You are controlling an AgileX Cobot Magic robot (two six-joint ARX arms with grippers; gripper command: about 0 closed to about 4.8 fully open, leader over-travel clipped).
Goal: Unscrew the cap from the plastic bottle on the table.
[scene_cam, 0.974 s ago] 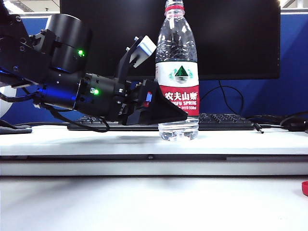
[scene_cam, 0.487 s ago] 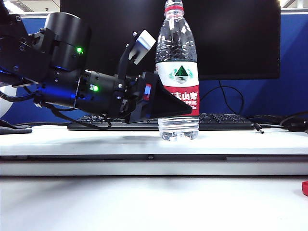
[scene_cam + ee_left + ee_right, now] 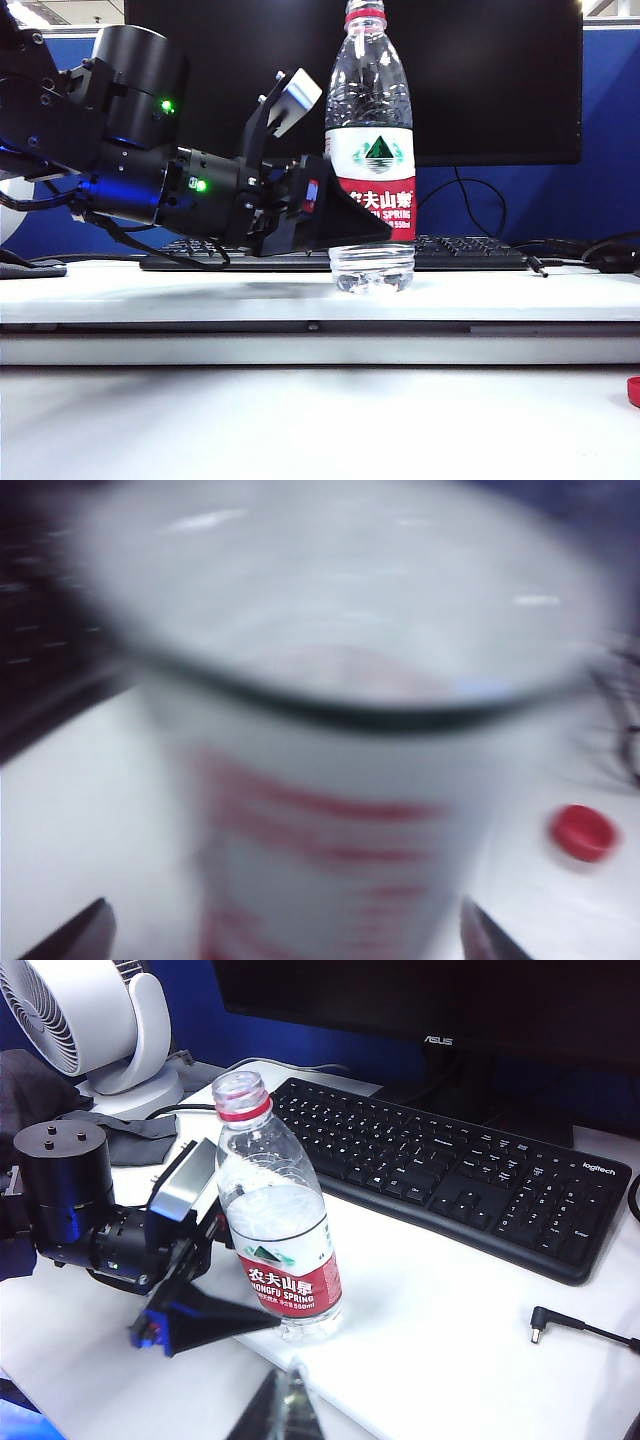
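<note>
On the left of the exterior view, the left gripper [image 3: 345, 225] reaches in level above the table [image 3: 200, 290], its jaws spread wide on either side of the plastic bottle [image 3: 370, 170] at label height; its wrist view shows both tips standing clear of the bottle's wall, so it is released, grasping nothing. One bottle stands upright on the white top, near the front edge, with its neck open and only the thin red ring round it. Behind it lies one black keyboard [image 3: 470, 255], and behind that one dark monitor [image 3: 480, 80], so the room behind the bottle is shallow. To the right of the bottle the table is bare up to a loose black cable plug [image 3: 541, 1320]. One cap [image 3: 634, 391] lies at the far right edge of the exterior view, well apart from the bottle, on the lower white surface in front; the left wrist view also shows it [image 3: 584, 832] lying flat. The right gripper [image 3: 287, 1400] hangs above the table's near side, its jaws clenched together with nothing between them. One white fan [image 3: 90, 1020] stands beyond the left arm.
</note>
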